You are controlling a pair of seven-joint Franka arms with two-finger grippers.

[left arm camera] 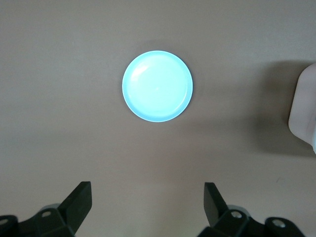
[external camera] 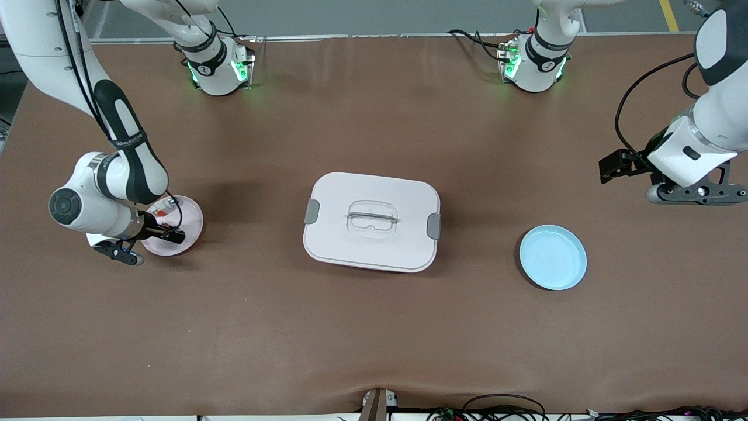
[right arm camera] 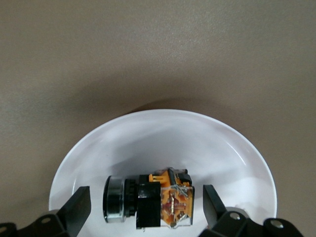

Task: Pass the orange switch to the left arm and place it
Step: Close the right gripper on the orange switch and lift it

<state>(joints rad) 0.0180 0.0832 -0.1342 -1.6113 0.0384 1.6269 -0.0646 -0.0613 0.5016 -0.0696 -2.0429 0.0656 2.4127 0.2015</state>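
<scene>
Pink plate (external camera: 190, 211) holds the orange switch (right arm camera: 155, 201) between the right gripper's (right arm camera: 143, 210) wide-spread fingers. Blue plate (external camera: 553, 257) lies bare; left gripper (left arm camera: 148, 210) hangs wide open above the table. Box (external camera: 371, 221) lidded.

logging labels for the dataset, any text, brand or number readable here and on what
None can be read.
Right arm's black band: white lettering, too small.
Orange switch on the pink plate: orange markings, no legible characters.
Box and blue plate: no text visible.
</scene>
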